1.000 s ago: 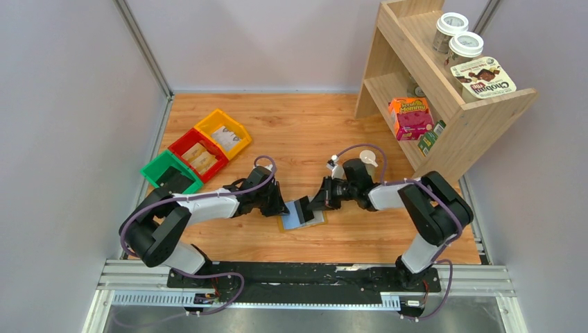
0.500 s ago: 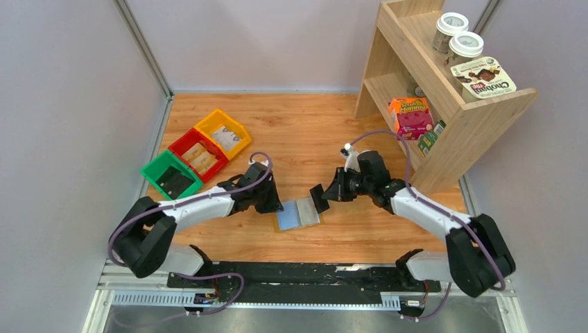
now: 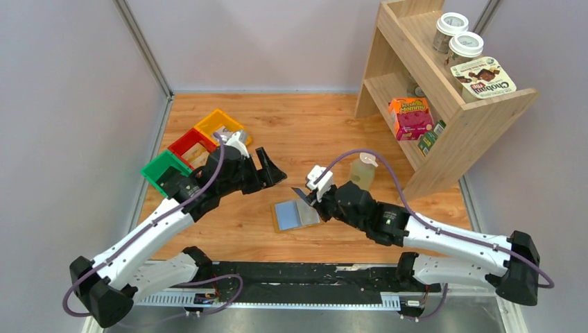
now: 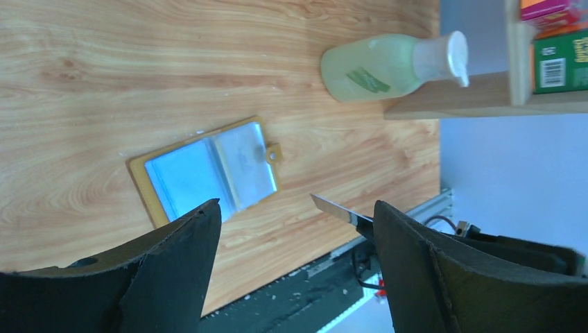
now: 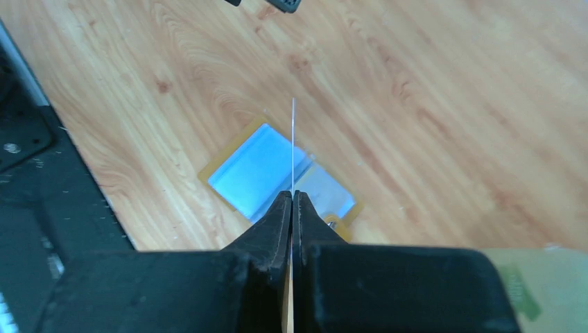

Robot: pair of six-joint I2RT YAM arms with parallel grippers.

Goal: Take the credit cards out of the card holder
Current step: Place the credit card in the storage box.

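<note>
- The card holder point(image 3: 288, 216) is lying open and flat on the wooden table point(image 3: 312, 132), close to the near edge and between my two arms. Its mustard rim is framing two clear pockets.
- In the left wrist view the card holder point(image 4: 208, 170) is showing a pale blue panel in one pocket and a greyer sheen in the other. Its snap tab point(image 4: 272, 154) is sticking out beside the greyer one.
- My right claw point(image 3: 308, 196) is hanging high above the holder's 1 o'clock corner, clenched on a single credit card point(image 3: 301, 195).
- From its own camera, the right claw point(image 5: 292, 198) is pinching that credit card point(image 5: 293, 139) edge-on, a thin line over the card holder point(image 5: 249, 170).
- My left claw point(image 3: 270, 166) is hovering at 11 o'clock from the holder, well apart from it, fingers point(image 4: 173, 263) spread wide and grasping nothing.
- A pale green bottle point(image 3: 362, 171) is standing at 2 o'clock from the holder, at the foot of the shelf point(image 3: 444, 118).
- Green, red and yellow bins point(image 3: 166, 173) are sitting at 10 o'clock, behind my left arm.
</note>
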